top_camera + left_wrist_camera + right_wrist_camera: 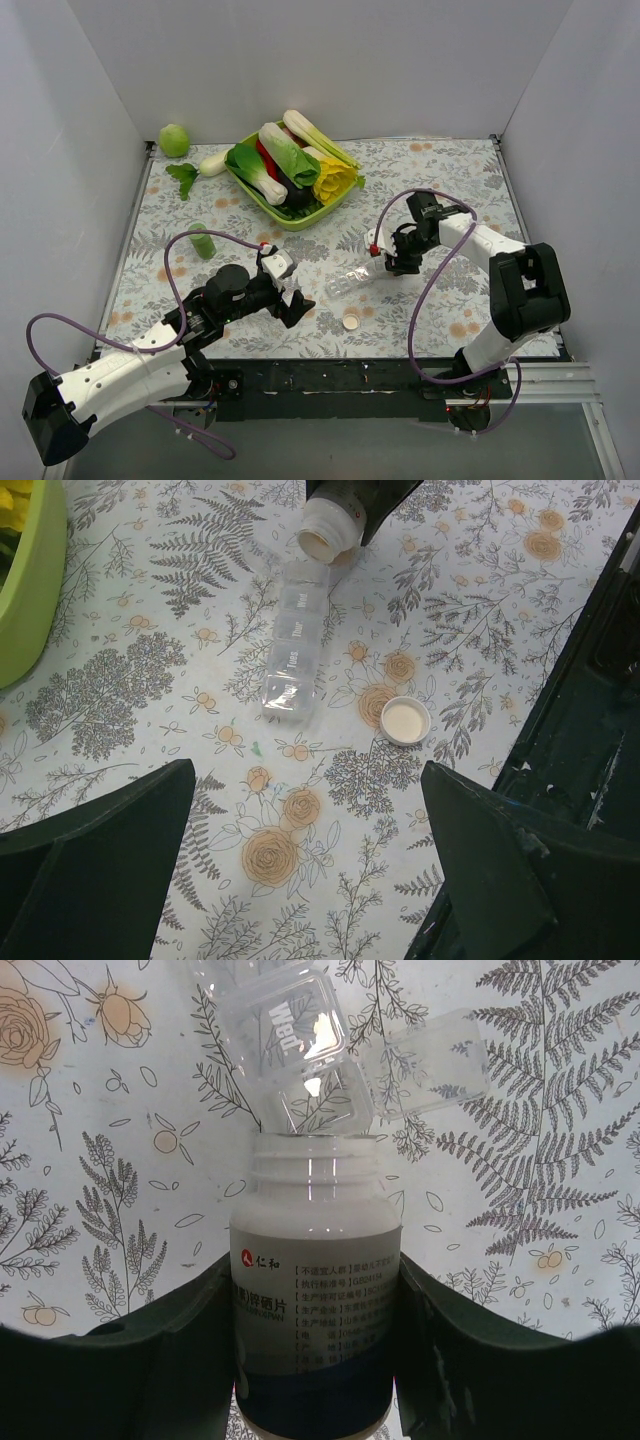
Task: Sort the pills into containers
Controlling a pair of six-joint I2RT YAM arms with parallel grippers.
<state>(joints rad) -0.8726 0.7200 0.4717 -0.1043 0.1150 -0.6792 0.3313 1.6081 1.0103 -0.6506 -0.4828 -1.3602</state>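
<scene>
Pill organisers, by our count, come to one: a clear pill-organiser strip (350, 283) lying flat on the floral tabletop (450, 190), between the two arms. Largest on that tabletop is one green tray (300, 222) of vegetables at the far side.

Next we count two claws. The left claw (310, 860) is spread wide and grips nothing. The strip lies well ahead of it, apart from both fingers. The right claw (315, 1360) is clamped around one white bottle (315, 1290), uncapped and tipped with its mouth at the strip's end. We cannot tell whether mouth and strip touch. Just beyond that mouth sits the "Wed" compartment (285, 1035), with a clear flap (430, 1060) standing out beside it.

One small green bottle (203, 241) stands toward the left side. Smallest is one loose white cap (406, 720), near the strip's other end.
</scene>
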